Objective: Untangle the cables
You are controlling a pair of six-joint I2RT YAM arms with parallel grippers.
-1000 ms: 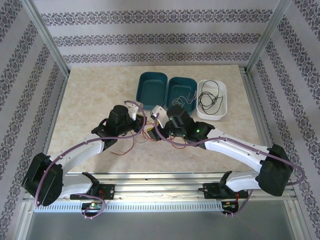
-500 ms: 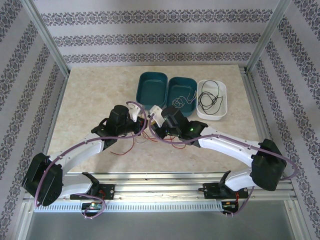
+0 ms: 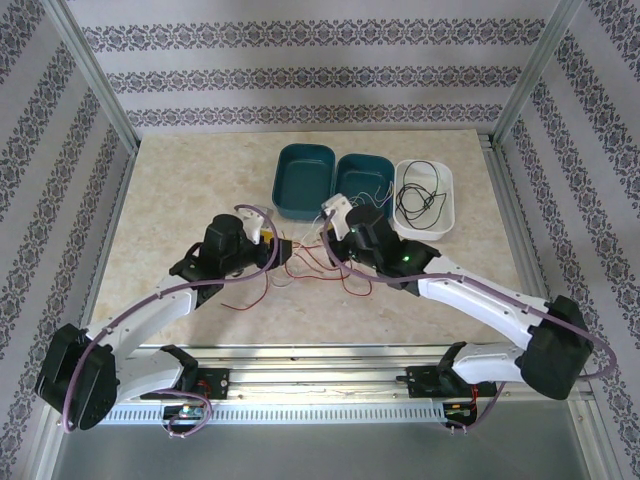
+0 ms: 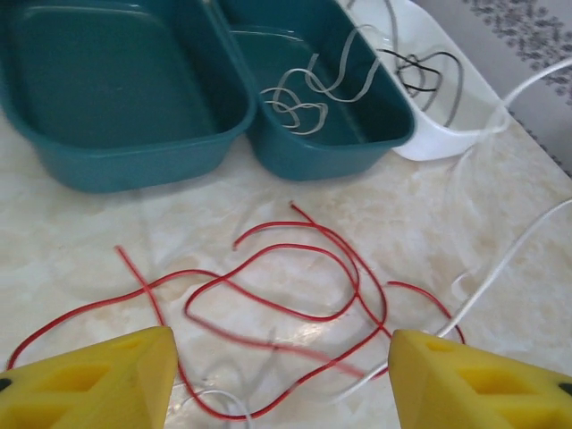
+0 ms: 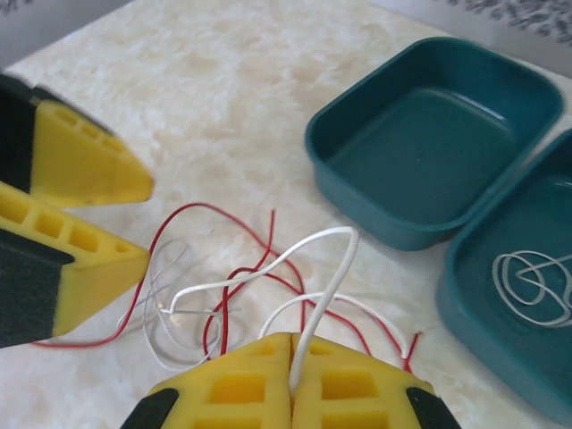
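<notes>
Striped damask wallpaper closed in the cell behind and to both sides, and we looked down on a beige marble-patterned tabletop. Along its far half stood three shallow plastic trays side by side. These were a left teal tray, a middle teal tray with a pale grey-white cable coiled inside, and a white tray with a thin black cable looped in it.

We saw the left gripper with its yellow fingers spread well apart and nothing between them. It hung low over the table, pointing at the trays, above a thin red cable that lay in loose loops on the surface just in front of the teal trays. The right gripper had its yellow fingers pressed together, clamped on a thin white cable. That cable rose from the seam between them, arched over and dropped back among the red loops. From the left wrist, we saw that white strand stretched up off the table toward the right.

Both arms reached in from their bases at the near edge, elbows bowed outward. Their wrists turned toward each other near the table's centre, the two grippers close but apart.
</notes>
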